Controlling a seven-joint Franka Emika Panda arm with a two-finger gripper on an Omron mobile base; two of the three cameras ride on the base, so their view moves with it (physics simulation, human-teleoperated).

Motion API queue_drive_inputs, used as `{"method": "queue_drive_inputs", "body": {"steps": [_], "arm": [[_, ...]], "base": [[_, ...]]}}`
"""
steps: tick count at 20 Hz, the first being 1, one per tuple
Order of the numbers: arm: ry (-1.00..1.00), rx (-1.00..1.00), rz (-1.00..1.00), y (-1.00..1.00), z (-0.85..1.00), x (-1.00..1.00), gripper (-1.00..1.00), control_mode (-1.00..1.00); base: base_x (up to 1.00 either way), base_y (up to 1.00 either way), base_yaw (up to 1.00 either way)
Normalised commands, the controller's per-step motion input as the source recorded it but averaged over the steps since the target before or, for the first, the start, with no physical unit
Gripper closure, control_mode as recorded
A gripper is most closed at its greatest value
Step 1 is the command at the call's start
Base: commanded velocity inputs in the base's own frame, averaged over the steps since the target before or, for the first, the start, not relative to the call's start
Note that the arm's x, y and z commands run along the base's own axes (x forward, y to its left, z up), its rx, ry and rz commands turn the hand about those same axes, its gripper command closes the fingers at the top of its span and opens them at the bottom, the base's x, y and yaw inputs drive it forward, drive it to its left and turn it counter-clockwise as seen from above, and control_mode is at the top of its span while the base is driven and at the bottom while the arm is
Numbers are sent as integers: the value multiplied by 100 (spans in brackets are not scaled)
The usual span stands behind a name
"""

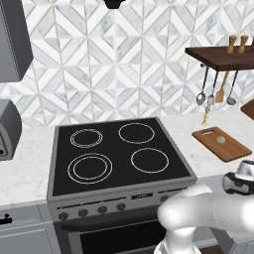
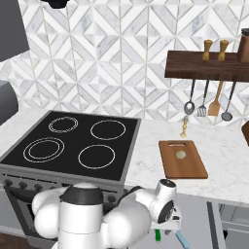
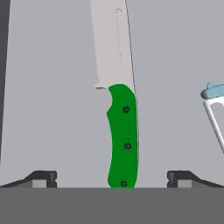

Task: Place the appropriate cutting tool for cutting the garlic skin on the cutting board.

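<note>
The cutting board [image 2: 183, 159] on the tabletop [image 2: 223, 151] carries the garlic [image 2: 181, 154] near its middle. The knife [image 3: 123, 135] lies on a grey surface, possibly a drawer floor, blade toward 12 o'clock and cut off at the frame's top. The gripper [image 3: 112, 179] is spread wide, its tips either side of the green handle, not touching it.

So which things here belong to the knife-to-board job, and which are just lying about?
Job:
green-handled knife, between the open tool's fingertips, ungripped
garlic, on the board
cutting board

Lying about:
stove
hanging utensils
shelf
pale blue item
</note>
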Motion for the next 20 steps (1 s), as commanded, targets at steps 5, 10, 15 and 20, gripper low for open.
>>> {"method": "queue_drive_inputs", "body": {"steps": [5,10,15,20], "arm": [[2,1,0,0,-56,34,-100,-100],[3,0,0,9,-75,4,-100,-100],[4,0,0,40,-96,-4,100,-100],[5,0,0,64,-80,-13,100,-100]], "base": [[0,0,0],[0,0,0],[0,0,0],[0,0,0]]}}
